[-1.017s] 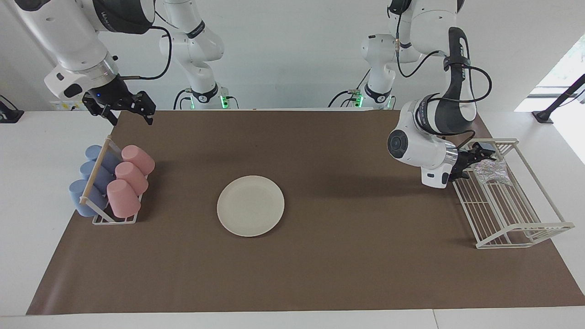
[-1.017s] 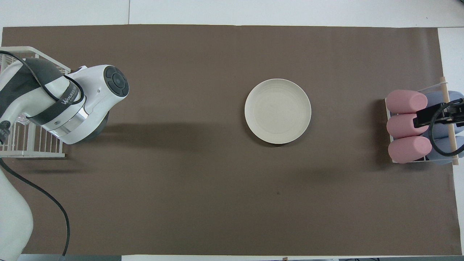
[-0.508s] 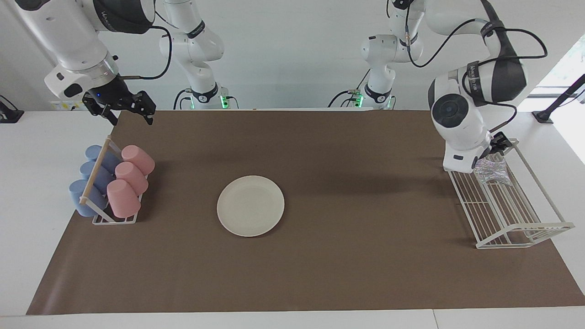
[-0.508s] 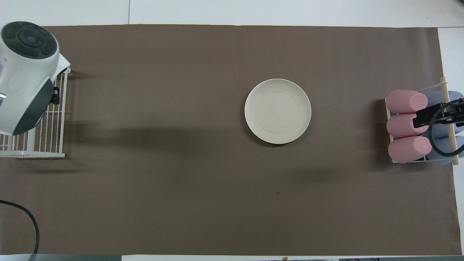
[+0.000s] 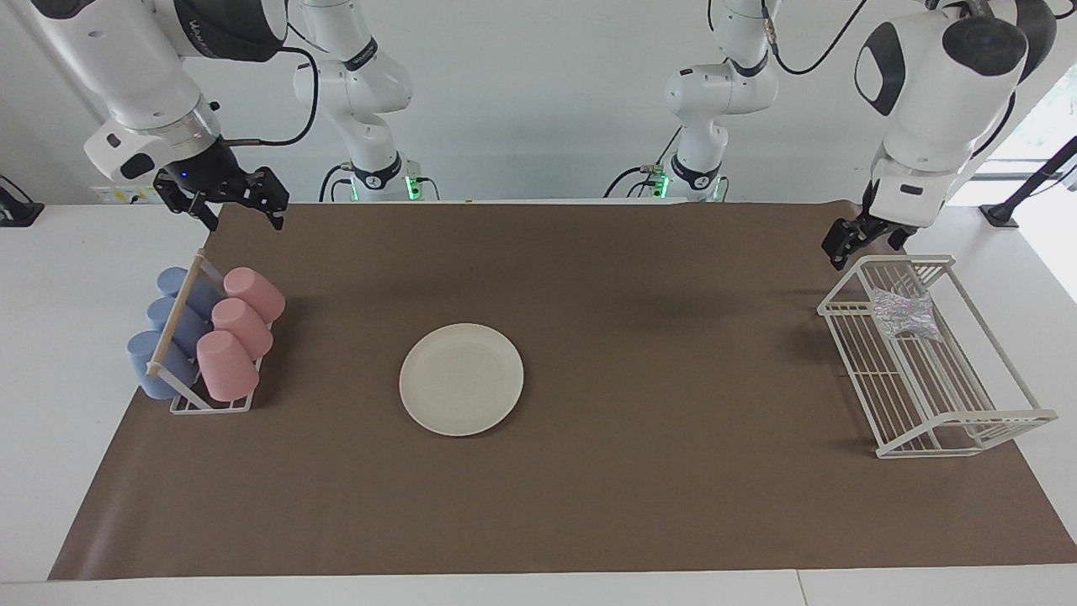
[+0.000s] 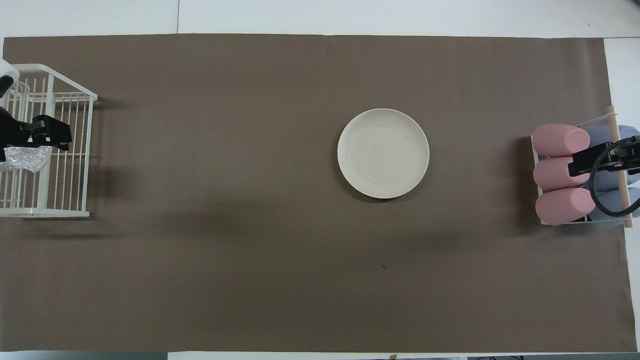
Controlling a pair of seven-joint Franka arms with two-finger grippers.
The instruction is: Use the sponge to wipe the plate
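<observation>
The cream-white plate (image 5: 461, 379) lies flat near the middle of the brown mat, bare; it also shows in the overhead view (image 6: 383, 153). The silvery-grey sponge (image 5: 904, 313) lies inside the white wire basket (image 5: 925, 454) at the left arm's end of the table, toward the basket's end nearer the robots; the overhead view shows the sponge too (image 6: 25, 159). My left gripper (image 5: 867, 240) is open and empty, raised over that end of the basket, clear of the sponge. My right gripper (image 5: 240, 206) is open and empty, waiting in the air over the cup rack.
A rack of pink and blue cups (image 5: 206, 337) stands at the right arm's end of the mat, seen also from overhead (image 6: 562, 175). The wire basket's rim (image 6: 90, 150) stands up from the mat. The brown mat (image 5: 639, 488) covers most of the table.
My left arm has swung up and away from the sponge; its gripper was down at the sponge in the basket and now hangs above it. The sponge stays in the basket. The right arm has not moved.
</observation>
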